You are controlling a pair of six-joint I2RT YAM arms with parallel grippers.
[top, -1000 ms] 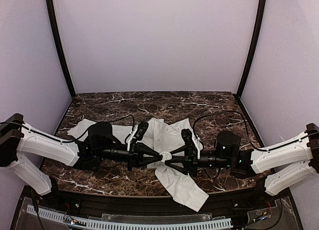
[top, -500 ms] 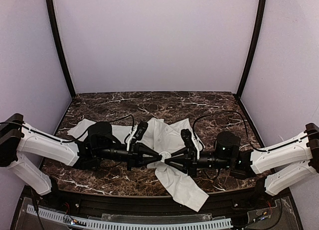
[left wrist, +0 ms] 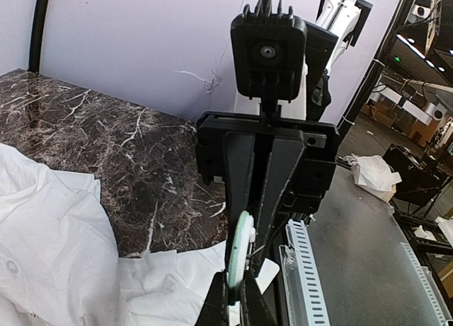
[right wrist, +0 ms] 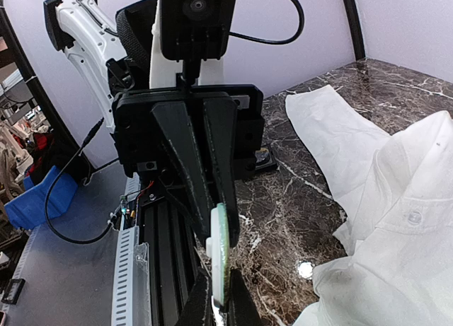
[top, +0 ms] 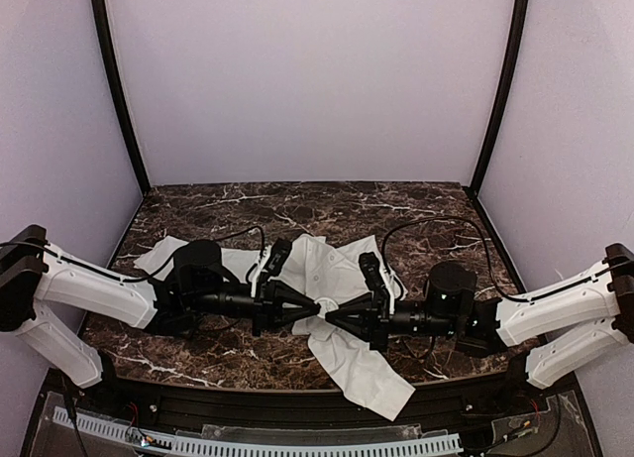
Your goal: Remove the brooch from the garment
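The brooch (top: 323,306) is a small pale round disc held between the tips of both grippers, just above the white shirt (top: 342,264) spread on the marble table. My left gripper (top: 316,306) comes in from the left and is shut on it. My right gripper (top: 331,310) comes in from the right and is shut on it too. In the left wrist view the disc (left wrist: 241,252) stands edge-on in my own fingertips (left wrist: 219,301), with the shirt (left wrist: 56,248) below it. In the right wrist view the disc (right wrist: 221,252) stands the same way beside the shirt (right wrist: 396,220).
The shirt's sleeve (top: 367,373) reaches the table's near edge. A perforated white rail (top: 297,442) runs along the front. Black frame posts (top: 119,90) stand at the back corners.
My right gripper's fingers have narrowed from a wider spread onto the brooch. Both arms have edged slightly left. The brooch has stayed at the middle.
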